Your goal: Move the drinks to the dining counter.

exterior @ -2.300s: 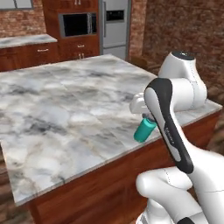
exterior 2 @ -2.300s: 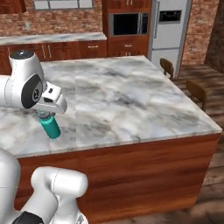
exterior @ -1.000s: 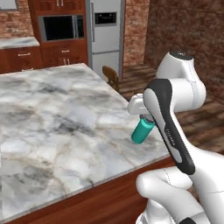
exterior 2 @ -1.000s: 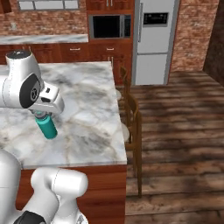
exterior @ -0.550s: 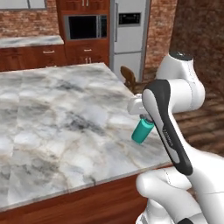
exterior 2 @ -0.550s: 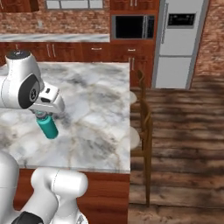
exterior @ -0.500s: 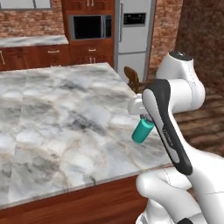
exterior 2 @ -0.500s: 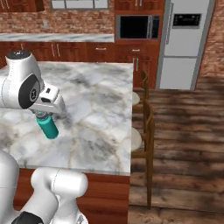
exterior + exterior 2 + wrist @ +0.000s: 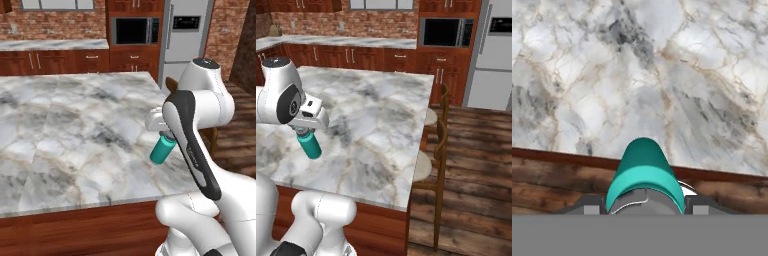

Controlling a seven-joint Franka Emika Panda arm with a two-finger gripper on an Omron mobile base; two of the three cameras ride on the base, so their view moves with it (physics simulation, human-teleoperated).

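Gripper clamped on the teal bottle by its cap end, bottle tilted and hanging over the marble tabletop near its edge.

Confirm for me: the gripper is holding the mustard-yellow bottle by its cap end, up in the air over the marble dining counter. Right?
Not quite. The bottle held is the teal bottle, not a mustard-yellow one; the left base view shows its colour plainly. The rest stands: the gripper holds it by its cap end, up in the air over the marble dining counter.
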